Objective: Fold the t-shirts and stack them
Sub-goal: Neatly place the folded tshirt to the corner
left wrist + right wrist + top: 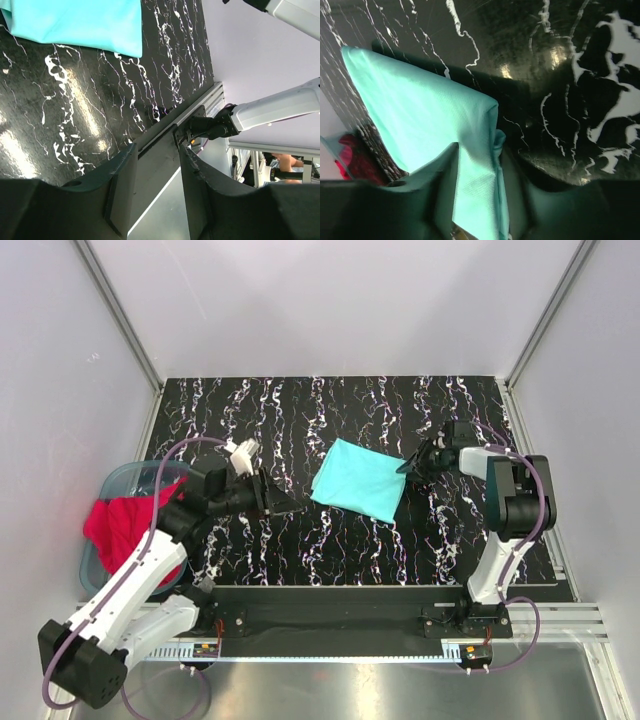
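Top external view: the mint-teal t-shirt (pixel 358 480) lies folded mid-table, its right corner between my right gripper's closing fingers, while my left gripper (pixel 288 506) hangs parted and empty nearby. I judge this a finishing fold; next I must fetch the red t-shirt (pixel 125 525) from the tub (pixel 115 478).

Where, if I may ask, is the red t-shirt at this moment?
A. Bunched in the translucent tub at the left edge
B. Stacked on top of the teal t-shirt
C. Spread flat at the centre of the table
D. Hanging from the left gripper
A: the red t-shirt sits crumpled in the translucent tub at the left edge. The teal t-shirt lies folded by itself on the table.
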{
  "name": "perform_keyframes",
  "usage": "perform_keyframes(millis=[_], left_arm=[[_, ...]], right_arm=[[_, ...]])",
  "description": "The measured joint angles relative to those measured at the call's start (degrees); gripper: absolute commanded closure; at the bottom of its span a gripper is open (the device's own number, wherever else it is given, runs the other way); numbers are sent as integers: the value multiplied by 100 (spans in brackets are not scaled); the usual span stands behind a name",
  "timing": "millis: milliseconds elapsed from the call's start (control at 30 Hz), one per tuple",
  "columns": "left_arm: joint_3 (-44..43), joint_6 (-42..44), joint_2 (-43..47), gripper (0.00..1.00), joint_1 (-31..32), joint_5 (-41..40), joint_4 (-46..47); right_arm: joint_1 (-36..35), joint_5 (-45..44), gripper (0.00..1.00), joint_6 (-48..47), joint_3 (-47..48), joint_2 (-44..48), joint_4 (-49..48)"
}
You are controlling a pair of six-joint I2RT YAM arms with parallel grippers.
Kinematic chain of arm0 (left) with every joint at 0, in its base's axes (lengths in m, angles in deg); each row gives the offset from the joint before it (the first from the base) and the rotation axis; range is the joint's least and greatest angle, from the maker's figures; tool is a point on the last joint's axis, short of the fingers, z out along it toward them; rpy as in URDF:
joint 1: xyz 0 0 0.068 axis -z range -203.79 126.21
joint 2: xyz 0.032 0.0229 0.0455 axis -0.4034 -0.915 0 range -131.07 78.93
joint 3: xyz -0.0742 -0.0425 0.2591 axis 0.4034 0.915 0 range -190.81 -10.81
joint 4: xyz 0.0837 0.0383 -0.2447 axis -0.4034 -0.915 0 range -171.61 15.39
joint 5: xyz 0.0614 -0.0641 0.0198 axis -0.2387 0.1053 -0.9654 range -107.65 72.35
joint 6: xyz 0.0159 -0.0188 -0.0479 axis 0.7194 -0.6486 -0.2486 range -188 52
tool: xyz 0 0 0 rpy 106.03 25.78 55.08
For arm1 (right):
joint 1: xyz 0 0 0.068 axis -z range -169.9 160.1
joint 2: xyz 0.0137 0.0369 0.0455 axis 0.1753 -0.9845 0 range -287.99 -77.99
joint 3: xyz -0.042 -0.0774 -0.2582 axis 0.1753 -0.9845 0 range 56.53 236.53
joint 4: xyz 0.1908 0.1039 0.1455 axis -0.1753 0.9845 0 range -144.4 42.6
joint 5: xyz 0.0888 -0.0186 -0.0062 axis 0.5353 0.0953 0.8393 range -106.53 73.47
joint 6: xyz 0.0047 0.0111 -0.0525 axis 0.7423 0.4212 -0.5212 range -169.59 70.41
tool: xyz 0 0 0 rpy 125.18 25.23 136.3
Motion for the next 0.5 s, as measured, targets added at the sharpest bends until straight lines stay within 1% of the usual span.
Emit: perform_keyframes(millis=[100, 133, 233, 300, 500], left_arm=[[79, -98, 208, 56, 0, -13, -83], [94, -127, 278, 56, 0, -15, -131], [98, -162, 450, 56, 0, -22, -278], [98, -164, 566, 56, 0, -20, -361], [94, -103, 612, 56, 0, 74, -402]], right_arm=[[-87, -92, 90, 0, 0, -87, -15], [-94, -125, 100, 28, 0, -105, -15], [-101, -293, 100, 190, -44, -66, 11], [-116, -645, 100, 356, -109, 114, 192], [-111, -2452, 100, 1311, -278, 1117, 1851]])
